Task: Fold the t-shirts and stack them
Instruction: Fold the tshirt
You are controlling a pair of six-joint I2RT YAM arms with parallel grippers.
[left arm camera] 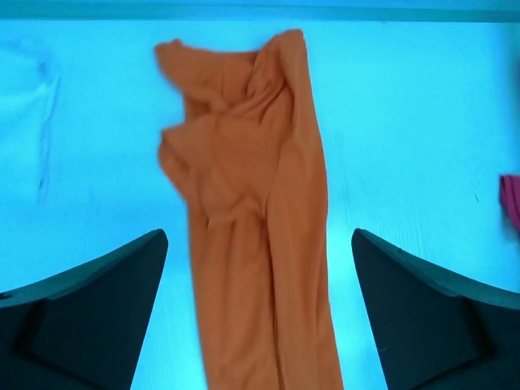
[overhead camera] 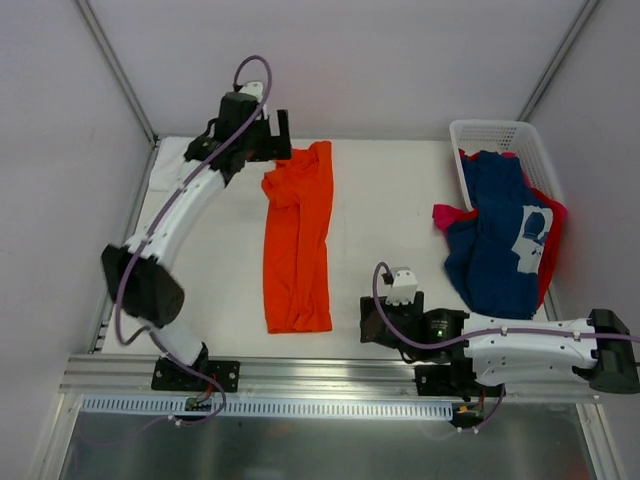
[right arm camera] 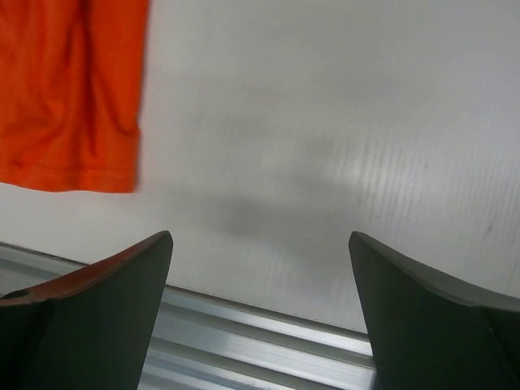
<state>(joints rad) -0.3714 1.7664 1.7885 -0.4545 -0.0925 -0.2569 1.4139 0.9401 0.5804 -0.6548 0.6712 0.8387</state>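
The orange t-shirt (overhead camera: 298, 240) lies as a long strip from the desk's far edge to its near edge; the lengthwise fold looks done. The left end effector (overhead camera: 272, 140) and right end effector (overhead camera: 368, 322) both gape, empty. Next, I'd say: pinch one end and fold crosswise.

left arm (overhead camera: 190, 205), right arm (overhead camera: 525, 348), white shells, black joints, thin purple cable (overhead camera: 254, 58) looped along each, black base plates (overhead camera: 195, 375), white camera block (overhead camera: 402, 286) on wrists, left gripper (left arm camera: 260, 236), right gripper (right arm camera: 260, 236), dark wedge fingers (left arm camera: 89, 317), rounded tips
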